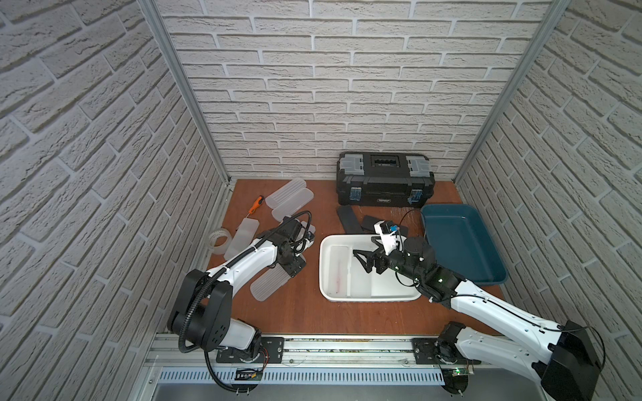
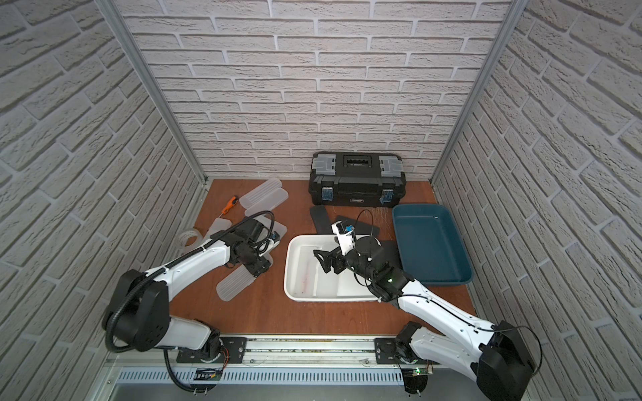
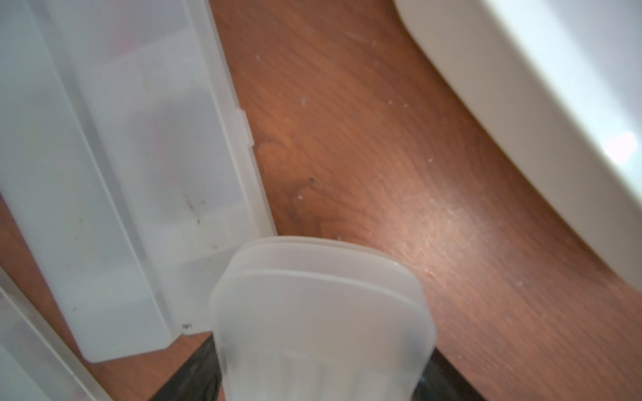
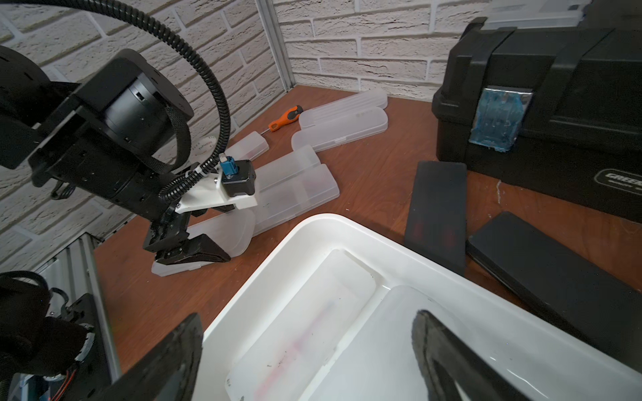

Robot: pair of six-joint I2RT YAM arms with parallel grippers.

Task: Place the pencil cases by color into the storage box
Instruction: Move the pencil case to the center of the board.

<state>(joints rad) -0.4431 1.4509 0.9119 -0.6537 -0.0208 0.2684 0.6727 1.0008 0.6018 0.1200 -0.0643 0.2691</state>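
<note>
Frosted case [image 1: 269, 283] sits just left of the white box [image 1: 324, 277] in a top view, one end clamped in the left claw [image 1: 293, 267]: grasp made, I judge, and next comes letting go. Left wrist shows the case [image 3: 323, 323] filling the jaws; right wrist shows the right claw [image 4: 307, 316] spread, empty, above the box.

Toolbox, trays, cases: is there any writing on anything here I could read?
"GREE": badge on the black toolbox, cut off at the picture's edge.
Same badge in both top views: too small to read.
Printing on the tape roll: too blurred.
Nothing else legible.
</note>
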